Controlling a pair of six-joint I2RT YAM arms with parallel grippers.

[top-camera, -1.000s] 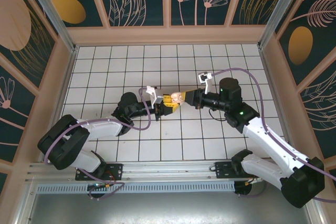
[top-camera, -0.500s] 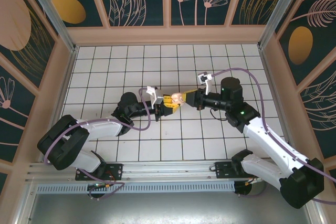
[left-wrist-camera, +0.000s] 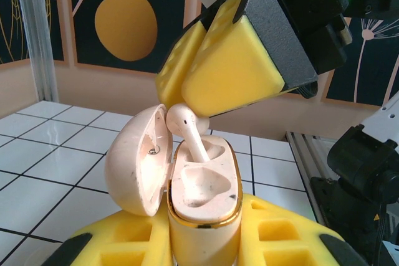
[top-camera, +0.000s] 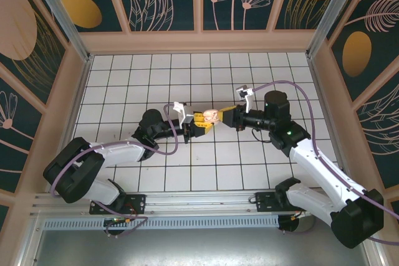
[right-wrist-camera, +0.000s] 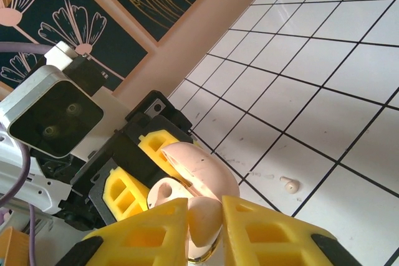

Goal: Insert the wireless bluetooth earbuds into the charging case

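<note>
The pinkish-beige charging case (left-wrist-camera: 202,185) stands upright with its gold rim up, and my left gripper (left-wrist-camera: 202,244) is shut on its lower body. Its lid (left-wrist-camera: 134,160) hangs open to the left. My right gripper (left-wrist-camera: 218,70) reaches in from the right, shut on an earbud (left-wrist-camera: 186,123) whose stem reaches into the far slot; the near slot is bare. From the right wrist the earbud (right-wrist-camera: 204,216) sits between my yellow pads (right-wrist-camera: 262,235), over the lid (right-wrist-camera: 199,169). From above, both grippers (top-camera: 199,123) (top-camera: 223,115) meet at the case (top-camera: 211,116) mid-table.
A small beige piece (right-wrist-camera: 288,184), shaped like an earbud, lies on a white tile just beyond the case. The white tiled floor (top-camera: 156,79) is ringed by patterned walls (top-camera: 199,4), and both arm bases sit at the near edge.
The right arm has shifted slightly to the right while its gripper stays at the case. The left arm and the case have held still.
</note>
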